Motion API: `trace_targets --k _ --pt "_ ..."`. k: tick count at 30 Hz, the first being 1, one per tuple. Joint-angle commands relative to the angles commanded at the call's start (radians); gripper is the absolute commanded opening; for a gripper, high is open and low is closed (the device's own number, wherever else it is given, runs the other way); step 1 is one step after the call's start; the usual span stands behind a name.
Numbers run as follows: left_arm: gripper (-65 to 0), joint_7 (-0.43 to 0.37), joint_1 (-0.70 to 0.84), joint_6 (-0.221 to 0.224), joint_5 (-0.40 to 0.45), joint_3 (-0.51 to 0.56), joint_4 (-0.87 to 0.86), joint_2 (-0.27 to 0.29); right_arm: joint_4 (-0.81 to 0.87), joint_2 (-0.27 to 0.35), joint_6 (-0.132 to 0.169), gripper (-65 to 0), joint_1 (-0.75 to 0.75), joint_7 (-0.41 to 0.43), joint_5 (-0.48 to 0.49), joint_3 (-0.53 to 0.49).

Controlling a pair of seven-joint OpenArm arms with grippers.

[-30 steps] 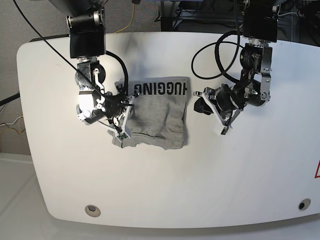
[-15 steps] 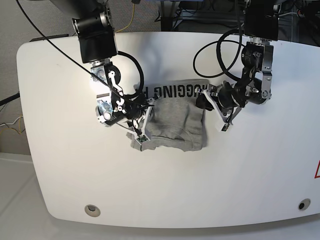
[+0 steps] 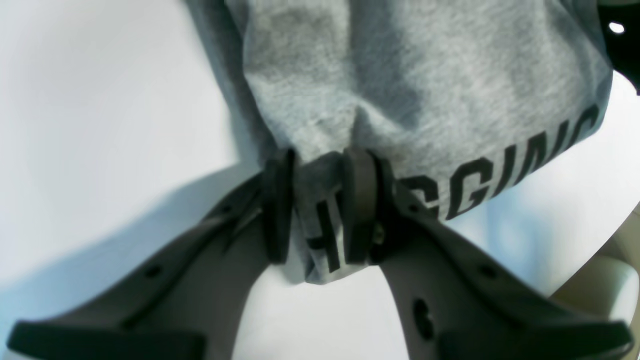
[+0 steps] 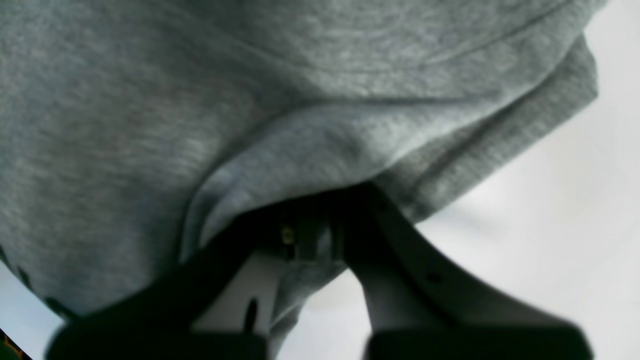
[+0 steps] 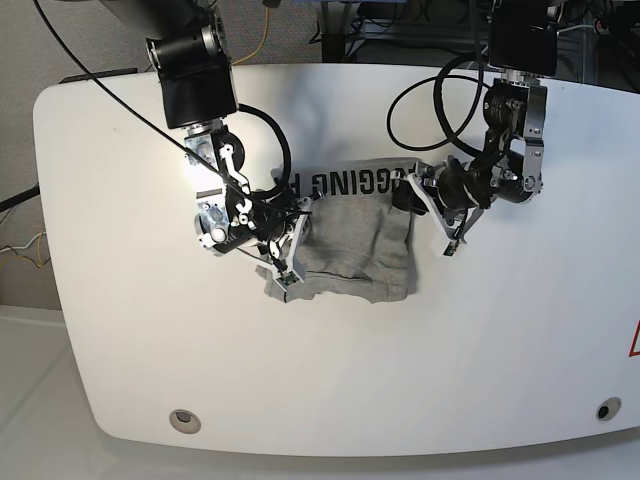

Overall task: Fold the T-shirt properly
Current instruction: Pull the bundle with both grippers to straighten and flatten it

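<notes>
The heather-grey T-shirt [image 5: 355, 240] lies folded into a small block in the middle of the white table, with its black block lettering [image 5: 345, 182] along the far edge. My left gripper [image 5: 408, 188] is at the shirt's far right corner. In the left wrist view, the left gripper [image 3: 320, 210] is shut on that printed corner of the T-shirt [image 3: 425, 75], fabric pinched between its pads [image 3: 277, 200]. My right gripper [image 5: 290, 250] is at the shirt's near left edge. In the right wrist view, the right gripper [image 4: 310, 235] is tucked under a fold of the T-shirt [image 4: 150, 100], fingertips hidden by cloth.
The white table [image 5: 450, 350] has a rounded front edge with two small round fittings [image 5: 183, 420] near it. Black cables [image 5: 440, 110] loop beside the left arm at the back. Both arms lean in over the shirt from the far side.
The right gripper dragged the shirt some way to the right over the table. The left gripper stayed roughly in place at the right and closed on the printed corner. Little has moved in the last half second.
</notes>
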Motion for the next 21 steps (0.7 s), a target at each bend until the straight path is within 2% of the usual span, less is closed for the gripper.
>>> trace_targets --k 10,15,21 --pt "-49.2 0.0 -0.014 0.005 0.0 -0.009 0.003 -0.026 0.023 0.035 0.0 -61.2 0.018 -0.003 0.0 0.018" --pt "-49.2 0.008 -0.029 0.006 0.002 -0.077 0.075 -0.025 0.078 0.046 0.0 -61.2 0.029 -0.048 0.0 0.077" --pt "-49.2 0.104 -0.055 0.006 0.005 -0.14 0.155 -0.026 0.18 0.089 0.0 -61.1 0.043 -0.127 0.0 0.112"
